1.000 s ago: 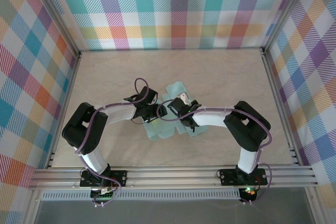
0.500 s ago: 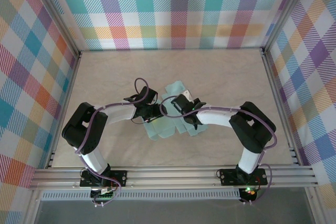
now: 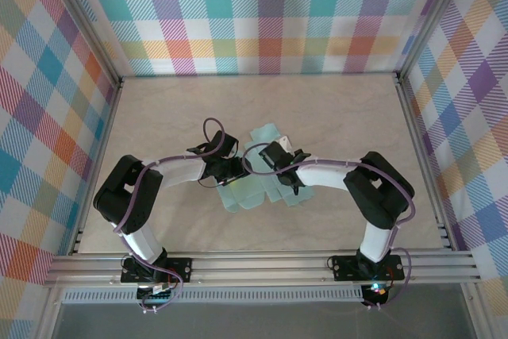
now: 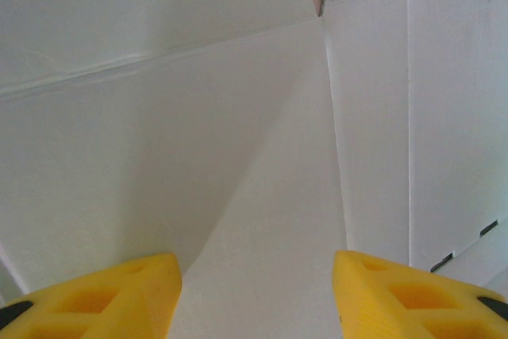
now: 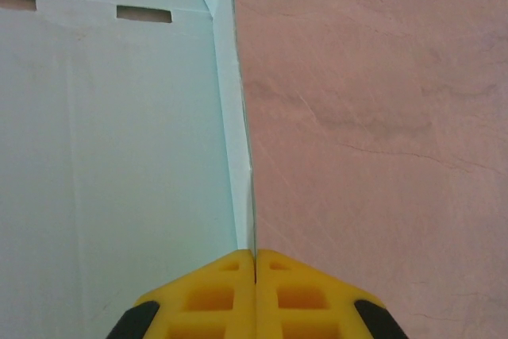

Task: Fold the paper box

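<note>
Overhead, the pale marbled surface takes up the floor of a booth walled in bright plaid cloth, with an aluminium rail along its near edge. Both arms are bolted to that rail and bend inward, the left arm from the left and the right arm from the right. Their wrists meet close together near the middle of the surface.

Beneath those wrists lies the paper box, a pale mint-blue card sheet that is partly folded. One flap reaches toward the far wall and another panel spreads toward the near rail. Much of its centre is hidden under the two wrists.

From the left wrist, the left end effector has its yellow fingers spread wide apart. The card fills the space ahead of them and between them. A raised panel slopes up on the left side, and a crease runs away from the gap toward a corner at the top. I cannot tell whether either finger touches the card.

From the right wrist, the right end effector has its yellow fingers pressed together. A thin upright edge of the card runs straight down into the seam between them, so it is pinching the box there. Mint card lies to the left of that edge and bare surface to the right.

Smallest are two narrow slots cut near the top of that card panel.
</note>
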Robot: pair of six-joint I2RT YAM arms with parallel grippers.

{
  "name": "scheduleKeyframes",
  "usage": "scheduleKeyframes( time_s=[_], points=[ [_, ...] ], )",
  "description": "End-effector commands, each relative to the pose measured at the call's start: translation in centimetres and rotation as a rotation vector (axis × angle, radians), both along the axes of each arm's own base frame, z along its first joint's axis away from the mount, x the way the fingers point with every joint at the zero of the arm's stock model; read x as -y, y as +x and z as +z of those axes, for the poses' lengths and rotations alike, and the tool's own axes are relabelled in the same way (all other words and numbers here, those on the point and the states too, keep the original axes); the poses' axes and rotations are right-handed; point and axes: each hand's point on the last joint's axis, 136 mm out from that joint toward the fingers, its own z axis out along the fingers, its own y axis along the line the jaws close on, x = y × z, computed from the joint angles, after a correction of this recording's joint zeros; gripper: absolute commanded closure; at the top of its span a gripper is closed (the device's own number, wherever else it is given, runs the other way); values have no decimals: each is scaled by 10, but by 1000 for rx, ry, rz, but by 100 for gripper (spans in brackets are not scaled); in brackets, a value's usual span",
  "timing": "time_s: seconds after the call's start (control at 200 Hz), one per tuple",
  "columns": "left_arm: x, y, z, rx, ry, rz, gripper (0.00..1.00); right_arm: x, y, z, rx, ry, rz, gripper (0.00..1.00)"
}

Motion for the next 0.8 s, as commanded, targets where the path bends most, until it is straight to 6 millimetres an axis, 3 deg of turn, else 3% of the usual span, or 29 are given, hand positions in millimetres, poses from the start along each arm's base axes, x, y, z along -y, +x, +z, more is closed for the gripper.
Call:
scheduleKeyframes(
  time_s=[0.0,0.22,0.525,0.795],
  points=[
    [-26,-23,-27,-103,102,31,45,-3,-3,-4,-12,9,-2,100],
    [-25,-24,-27,-104,98,29,44,-19,-9,-13,-12,-80,50,100],
    [-23,-22,-26,-102,93,22,44,6,4,1,-35,105,-36,100],
    [-23,-22,-25,-98,93,26,44,-8,0,-8,-24,-60,35,100]
  ],
)
